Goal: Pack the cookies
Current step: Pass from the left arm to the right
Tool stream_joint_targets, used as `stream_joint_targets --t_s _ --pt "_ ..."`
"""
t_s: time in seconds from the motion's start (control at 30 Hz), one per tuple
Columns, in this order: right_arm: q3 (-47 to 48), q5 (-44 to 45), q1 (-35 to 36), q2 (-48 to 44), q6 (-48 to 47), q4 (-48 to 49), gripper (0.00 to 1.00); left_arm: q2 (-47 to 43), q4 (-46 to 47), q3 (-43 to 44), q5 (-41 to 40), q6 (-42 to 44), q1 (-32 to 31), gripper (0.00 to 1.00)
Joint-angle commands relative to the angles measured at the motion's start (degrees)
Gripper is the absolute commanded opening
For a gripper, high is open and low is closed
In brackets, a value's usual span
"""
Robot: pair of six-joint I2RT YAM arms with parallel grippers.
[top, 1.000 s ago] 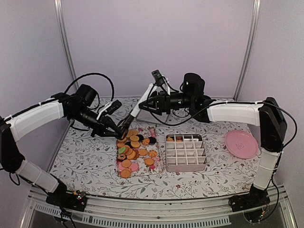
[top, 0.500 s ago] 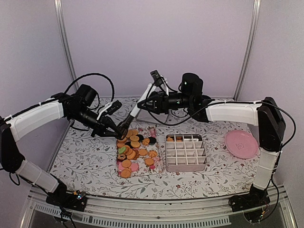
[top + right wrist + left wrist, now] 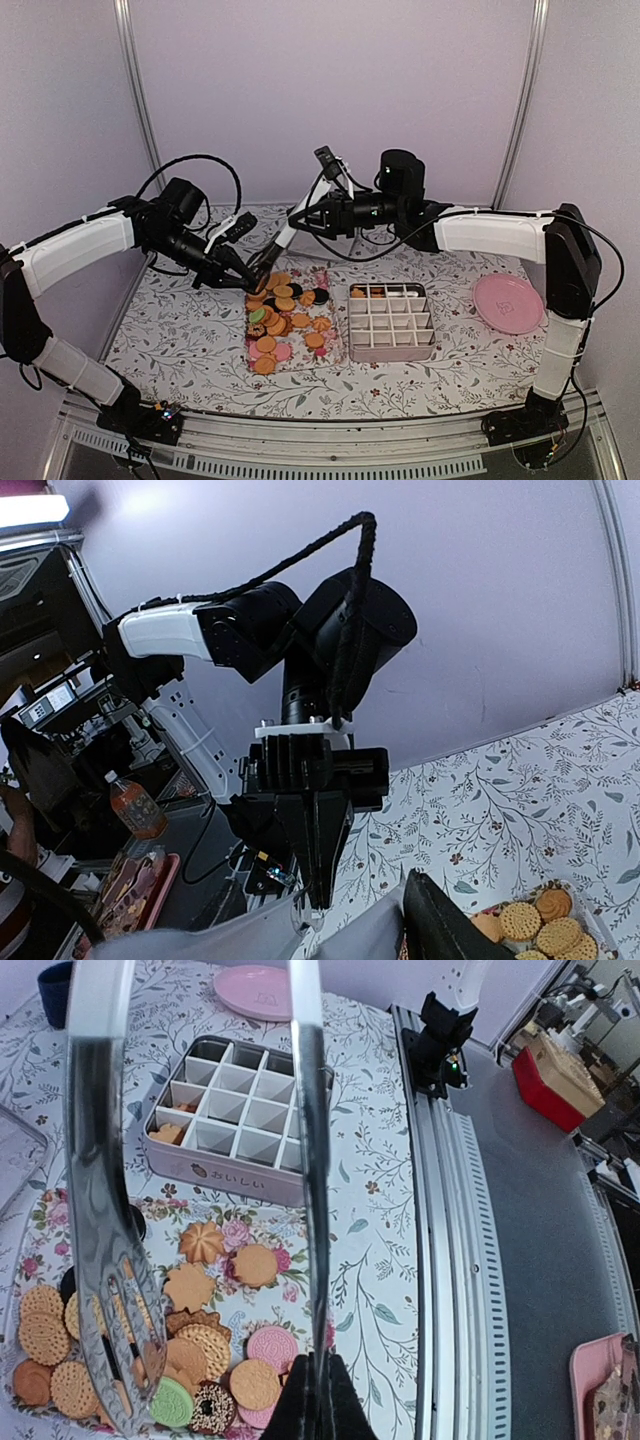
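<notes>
L gripper point(image 3: 318, 1400) is clamped on one blade of the tongs point(image 3: 100, 1210), and the cookies point(image 3: 200, 1345) lie right under its fingers, on the floral tray point(image 3: 240, 1232). Tongs' long axis runs up & away twd R gripper point(image 3: 298, 216); can't tell if R grips anything. L arm is nearer the pile. Count: 1 tongs, 1 tray, 1 grid tin point(image 3: 240, 1172) just beside it w/ a few cookies in one edge row, 1 pink plate point(image 3: 508, 303), approx 2 dozen loose cookies, 1 green.

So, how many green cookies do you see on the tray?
1. The green cookie lies at the left side of the tray, beside a dark ring-shaped cookie. Others may be hidden under the pile or behind the tongs.
</notes>
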Motion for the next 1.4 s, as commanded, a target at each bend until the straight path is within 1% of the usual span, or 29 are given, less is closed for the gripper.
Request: stream_joint_targets --t_s 0.0,0.2,0.37,0.5,0.53,0.6,0.63,0.73,0.77,0.8,0.87,0.9,0.97,1.0,1.03,1.13,1.37 --pt "1.4 -0.89 0.1 -1.42 -1.27 -1.8 0.52 -0.15 1.57 -0.12 0.8 -0.05 -0.73 0.0" --pt "3.2 -0.83 0.12 -1.59 -2.17 -3.39 0.39 -0.49 1.61 0.11 0.13 -0.31 -0.74 0.0" --pt "1.92 1.25 0.17 -3.21 -3.22 -4.65 0.34 -0.84 1.61 0.49 -1.58 -0.23 -0.72 0.01" --pt "-0.84 4.9 0.4 -5.98 -4.73 -5.57 0.33 -0.78 2.26 0.92 -4.56 -1.21 -0.52 0.12" --pt "-1.6 6.32 0.51 -6.77 -5.31 -5.95 0.33 -0.82 2.66 1.0 -5.39 -1.79 -0.42 0.19" --pt "-3.22 9.02 0.75 -8.41 -6.65 -6.49 0.32 -0.86 3.59 0.95 -7.02 -3.18 -0.01 0.37" --pt "-4.06 10.38 0.88 -9.28 -7.05 -6.52 0.32 -0.91 4.0 0.88 -7.58 -3.76 0.36 0.43" --pt "-6.04 14.57 1.23 -11.12 -8.3 -6.52 0.32 -1.33 5.2 0.2 -8.88 -5.11 1.98 0.54" --pt "-6.7 15.79 1.32 -11.59 -8.62 -6.57 0.32 -1.5 5.55 -0.04 -9.21 -5.47 2.68 0.58" --pt "-7.3 17.14 1.37 -12.04 -8.88 -6.53 0.31 -1.66 5.98 -0.38 -9.63 -5.96 3.68 0.64" --pt "-8.44 19.73 1.66 -12.79 -9.5 -6.57 0.31 -1.95 6.93 -1.21 -10.42 -6.78 6.26 0.7" --pt "-8.96 21.22 1.84 -13.07 -9.98 -6.8 0.3 -2.14 7.49 -1.71 -10.78 -7.14 7.83 0.77" --pt "-9.65 23.98 2.38 -13.36 -11.17 -7.47 0.3 -2.39 8.68 -2.8 -11.73 -8.06 11.12 0.8" --pt "-10.08 25.38 2.67 -13.31 -11.73 -7.71 0.31 -2.58 9.63 -3.5 -12.76 -8.46 12.53 0.89" --pt "-10.5 26.67 2.79 -13.34 -12.03 -7.85 0.31 -2.66 10.24 -4.2 -13.98 -8.76 13.68 0.91" --pt "-12.16 30.38 2.91 -13.0 -12.46 -7.68 0.32 -2.88 11.62 -6.54 -17.27 -8.87 16.28 0.91" --pt "-16.43 38.13 2.92 -10.96 -12.93 -6.18 0.33 -4.25 12.63 -11.42 -17.47 -8.25 22.0 0.91"
